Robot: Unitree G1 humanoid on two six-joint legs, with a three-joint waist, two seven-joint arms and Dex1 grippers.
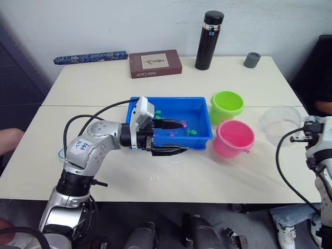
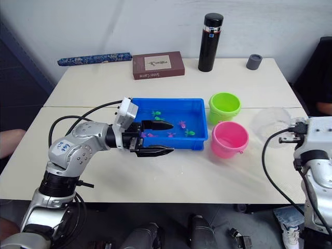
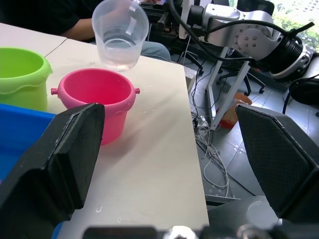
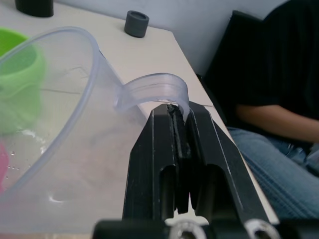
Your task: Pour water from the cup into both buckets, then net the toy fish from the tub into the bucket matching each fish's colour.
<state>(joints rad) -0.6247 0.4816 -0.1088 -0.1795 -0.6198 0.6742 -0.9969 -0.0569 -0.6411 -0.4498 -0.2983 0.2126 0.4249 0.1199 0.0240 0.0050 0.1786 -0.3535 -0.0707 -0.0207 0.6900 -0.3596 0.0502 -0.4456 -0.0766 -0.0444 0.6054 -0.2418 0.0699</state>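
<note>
The blue tub (image 1: 199,141) sits mid-table with tiny pink fish (image 1: 182,124) and green fish (image 1: 192,132) inside. Just right of it stand the green bucket (image 1: 226,105) and, nearer me, the pink bucket (image 1: 233,137). My left gripper (image 1: 174,137) is open and empty at the tub's front left corner, one finger over the tub and the other in front of its wall. It points toward the pink bucket (image 3: 94,99). Past the buckets, near the table's right edge, my right gripper (image 4: 179,122) is shut on the handle of the clear cup (image 1: 280,124), which is held roughly upright.
Along the back of the table stand a tall black flask (image 1: 209,40), a small grey cap (image 1: 252,59), a brown book (image 1: 155,63) and a blue rolled item (image 1: 91,57). A person in dark clothes (image 4: 279,74) sits beside the table's right edge.
</note>
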